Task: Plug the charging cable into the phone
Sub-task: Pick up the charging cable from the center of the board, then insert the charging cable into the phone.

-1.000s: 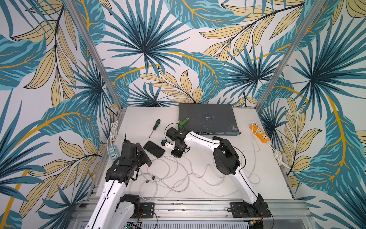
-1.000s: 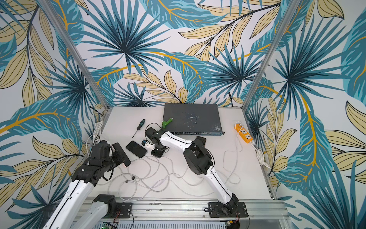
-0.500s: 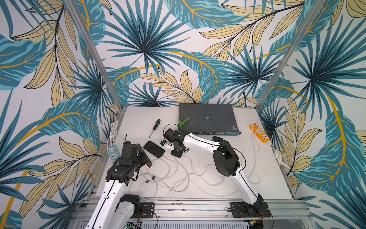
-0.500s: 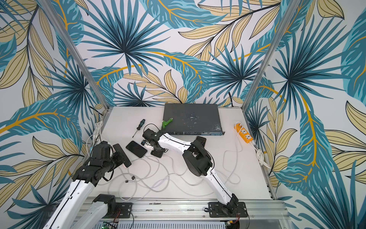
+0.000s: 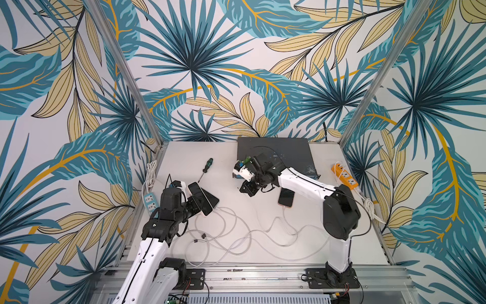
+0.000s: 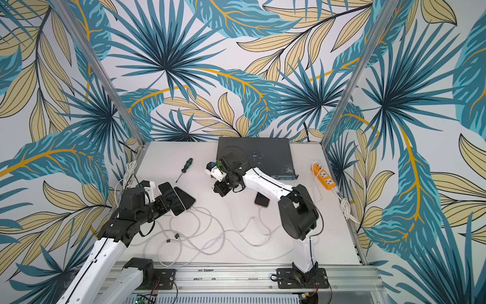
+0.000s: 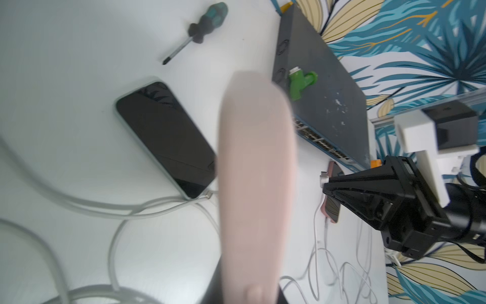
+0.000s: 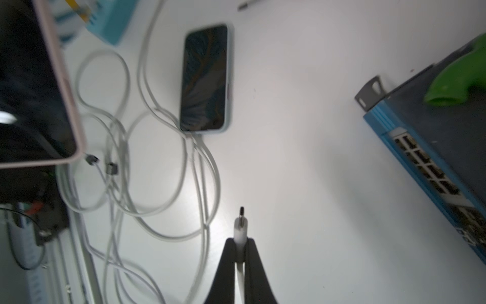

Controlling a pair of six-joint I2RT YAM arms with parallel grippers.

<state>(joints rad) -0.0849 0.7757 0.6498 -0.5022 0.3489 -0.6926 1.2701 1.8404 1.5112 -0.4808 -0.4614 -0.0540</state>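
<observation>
the left gripper [image 5: 193,207] clamps a pink-cased, dark-screened phone [image 5: 200,197], held off the worktop [image 5: 184,158] near its left edge. the right gripper [image 8: 240,240] pinches the white charging cable [image 8: 241,230] just behind its metal plug [image 8: 241,212]; the plug hangs over mid-worktop, apart from the phone.

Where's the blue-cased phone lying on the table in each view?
Top view: blue-cased phone left of centre, partly behind the held phone.
Top view: blue-cased phone, same spot.
Left wrist: blue-cased phone between screwdriver and cables.
Right wrist: blue-cased phone beyond the plug.
Shared landmark: dark box.
</observation>
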